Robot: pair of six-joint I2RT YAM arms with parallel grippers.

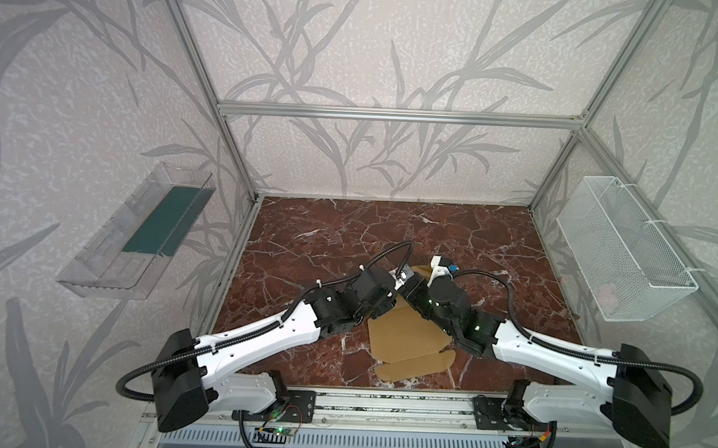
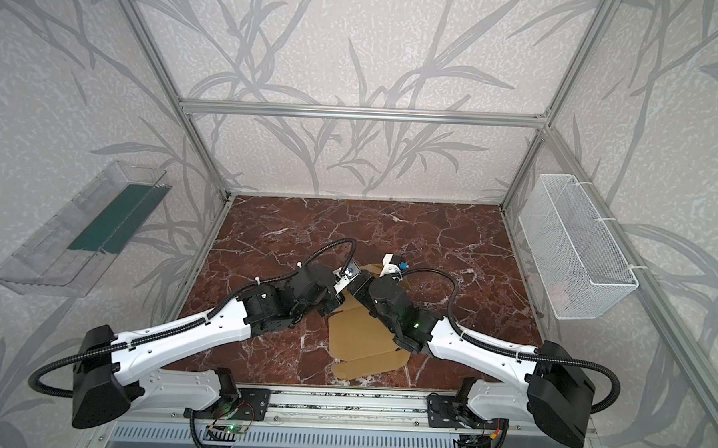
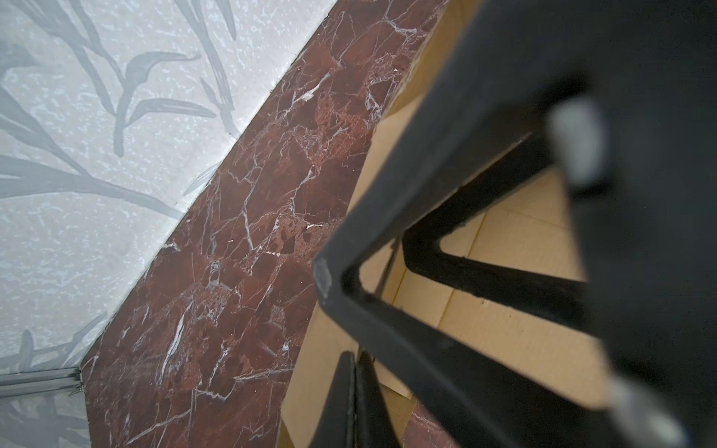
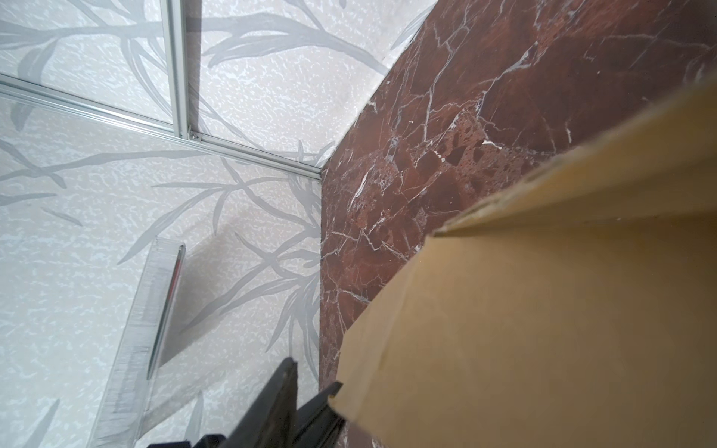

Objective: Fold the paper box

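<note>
The paper box [image 1: 410, 343] [image 2: 365, 337] is a tan cardboard sheet lying partly unfolded on the marble table, front centre in both top views. Both arms meet over its far part, and their wrists hide the fingertips there. In the left wrist view my left gripper [image 3: 355, 372] is shut, tips pressed together with nothing between them, just above the cardboard [image 3: 516, 240]. The right gripper's black fingers [image 3: 426, 163] cross close in front of it. In the right wrist view my right gripper [image 4: 312, 378] stands open with an empty gap. A raised cardboard flap [image 4: 543, 310] touches its outer finger.
A clear plastic bin [image 1: 140, 232] hangs on the left wall and a white wire basket [image 1: 622, 253] on the right wall. Aluminium frame posts stand at the table's corners. The red-brown marble table [image 1: 327, 240] stretches behind the arms to the back wall.
</note>
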